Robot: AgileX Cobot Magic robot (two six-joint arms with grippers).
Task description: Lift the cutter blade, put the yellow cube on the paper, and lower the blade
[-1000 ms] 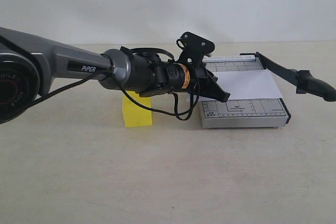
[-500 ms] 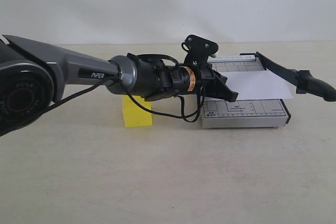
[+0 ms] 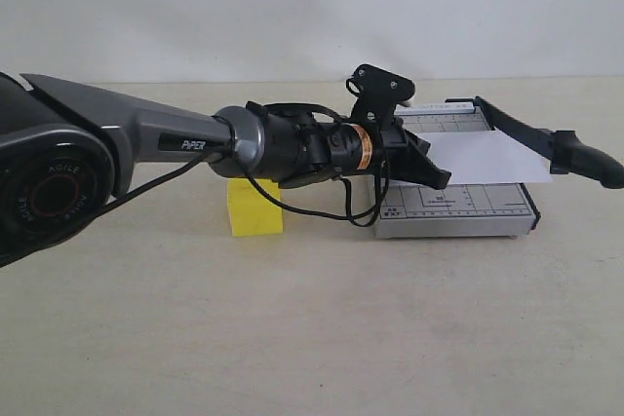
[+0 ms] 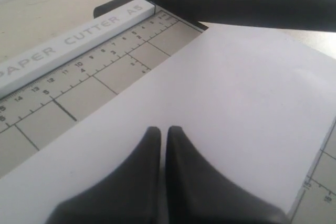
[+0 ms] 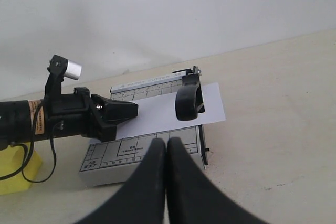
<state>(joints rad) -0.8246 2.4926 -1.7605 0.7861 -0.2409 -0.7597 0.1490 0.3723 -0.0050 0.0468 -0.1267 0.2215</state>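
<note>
The cutter blade (image 3: 546, 140) stands raised off the grey trimmer (image 3: 458, 211), its thick handle out to the right. The paper (image 3: 492, 156) lies across the trimmer bed, its right end sticking out past the cutting edge under the blade. My left gripper (image 3: 444, 179) is shut, its tips resting low on the paper (image 4: 236, 98) near the sheet's left part. The yellow cube (image 3: 253, 219) sits on the table left of the trimmer, partly behind my left arm. My right gripper (image 5: 167, 142) is shut and empty, held off in front of the trimmer, outside the exterior view.
The trimmer's white ruler bar (image 4: 68, 51) runs along its far side. The left arm (image 3: 146, 138) stretches across the table's left half above the cube. A pale wall (image 3: 312, 7) stands behind the beige tabletop (image 3: 312, 328).
My left gripper has travelled right over the trimmer bed, and the paper has slid right with it, so its right end now juts past the cutting edge. Blade and cube have not moved.
</note>
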